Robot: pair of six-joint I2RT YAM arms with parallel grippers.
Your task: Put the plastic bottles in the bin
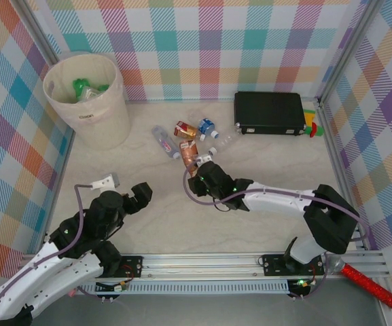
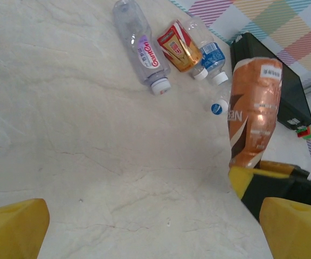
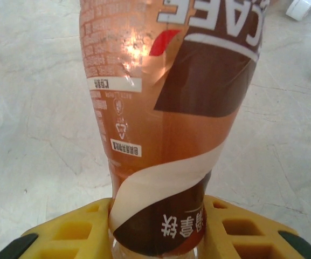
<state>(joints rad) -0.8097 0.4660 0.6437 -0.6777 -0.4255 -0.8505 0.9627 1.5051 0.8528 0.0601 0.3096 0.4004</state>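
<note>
My right gripper is shut on the neck end of a brown-labelled plastic bottle near the table's middle, its yellow fingers pressed against both sides. Four more bottles lie just beyond it: two clear ones, a red-and-orange labelled one and a blue-labelled one. The cream bin stands at the far left with green bottles inside. My left gripper is open over bare table at the near left.
A black rectangular case lies at the far right, with a small green and red object beside it. A blue cap shows near the held bottle. Checked walls enclose the table. A red-handled tool lies off the near right corner.
</note>
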